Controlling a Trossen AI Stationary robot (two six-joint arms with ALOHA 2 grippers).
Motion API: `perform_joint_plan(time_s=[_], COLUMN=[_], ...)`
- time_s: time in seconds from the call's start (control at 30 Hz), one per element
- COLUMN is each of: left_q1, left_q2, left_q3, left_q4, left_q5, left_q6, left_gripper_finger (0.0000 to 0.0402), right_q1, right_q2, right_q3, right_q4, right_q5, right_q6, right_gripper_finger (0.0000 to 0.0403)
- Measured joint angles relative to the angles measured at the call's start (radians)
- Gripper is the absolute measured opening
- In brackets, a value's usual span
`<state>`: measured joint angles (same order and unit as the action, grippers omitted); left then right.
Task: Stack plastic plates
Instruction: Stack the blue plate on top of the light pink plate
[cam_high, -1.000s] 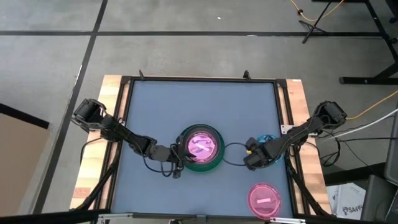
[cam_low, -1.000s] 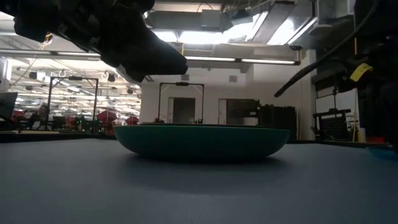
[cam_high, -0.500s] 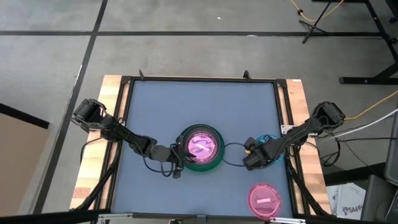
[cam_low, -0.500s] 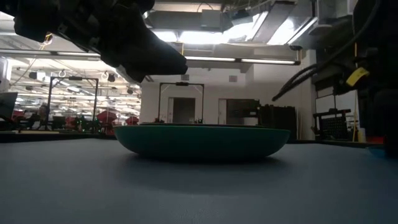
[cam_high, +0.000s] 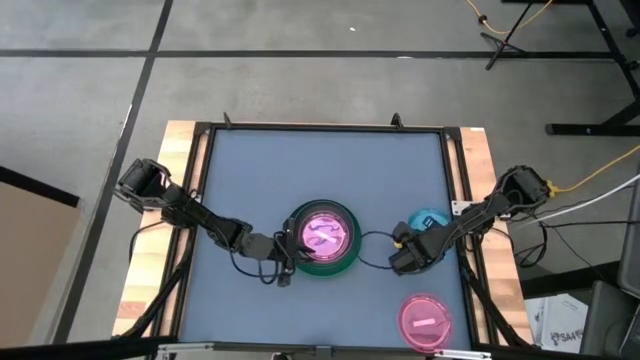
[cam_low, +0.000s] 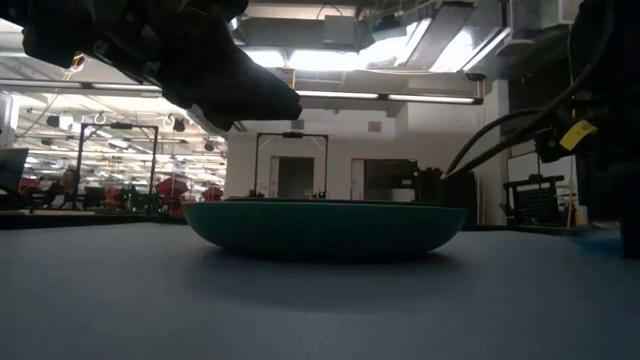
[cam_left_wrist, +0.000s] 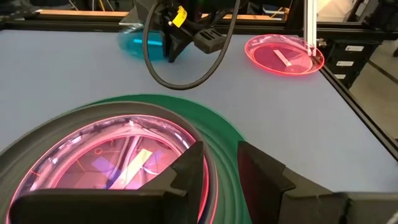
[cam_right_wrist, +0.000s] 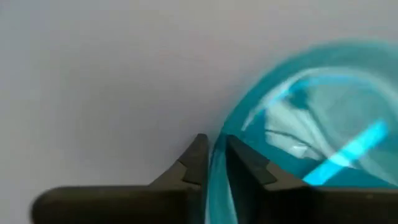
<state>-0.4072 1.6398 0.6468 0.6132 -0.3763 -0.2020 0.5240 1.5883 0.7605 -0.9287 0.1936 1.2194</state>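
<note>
A dark green plate (cam_high: 322, 264) rests on the table's middle, bearing a dark grey plate (cam_left_wrist: 214, 163) and a translucent magenta plate (cam_high: 322, 234); it also shows in the low view (cam_low: 320, 228). My left gripper (cam_high: 287, 250) is open at the stack's left rim; in the left wrist view (cam_left_wrist: 221, 162) one finger stands over the magenta plate and one over the green rim. My right gripper (cam_high: 400, 258) is closing on a translucent blue plate (cam_high: 428, 222) at the right. A second magenta plate (cam_high: 425, 320) lies at the near right. No opaque pink plate shows. My right gripper closes on the blue plate's rim (cam_right_wrist: 219, 177) on the side facing the stack, one finger inside the plate and one outside. The fingers come from the table's right and slant down. I cannot tell whether the plate is clear of the table.
The table has a raised dark frame (cam_high: 452, 160) and wooden side strips. A black cable (cam_left_wrist: 186, 74) loops from the right arm over the table between the two grippers. The far half of the table shows bare blue-grey surface.
My right gripper has shifted a little toward the table's near left, now closing on the blue plate's rim. More of the blue plate now shows beyond the arm. My left arm has kept still.
</note>
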Motion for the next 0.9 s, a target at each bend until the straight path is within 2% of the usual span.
perform_joint_plan(time_s=[0.13, 0.37, 0.57, 0.9], left_q1=[0.000, 0.000, 0.000, 0.000], left_q2=[0.000, 0.000, 0.000, -0.003], left_q3=[0.000, 0.000, 0.000, 0.000], left_q4=[0.000, 0.001, 0.001, 0.000], left_q5=[0.000, 0.000, 0.000, -0.014], left_q6=[0.000, 0.000, 0.000, -0.021], left_gripper_finger=[0.0092, 0.0092, 0.0092, 0.0092], right_q1=[0.000, -0.001, -0.001, -0.001], right_q2=[0.000, 0.003, 0.003, 0.002], right_q3=[-0.001, 0.023, 0.122, 0.340], right_q4=[-0.008, -0.034, -0.067, -0.069], right_q5=[0.000, 0.024, 0.076, 0.255], right_q6=[-0.034, -0.131, -0.296, -0.599], right_gripper_finger=[0.0009, 0.0002, 0.0001, 0.0000])
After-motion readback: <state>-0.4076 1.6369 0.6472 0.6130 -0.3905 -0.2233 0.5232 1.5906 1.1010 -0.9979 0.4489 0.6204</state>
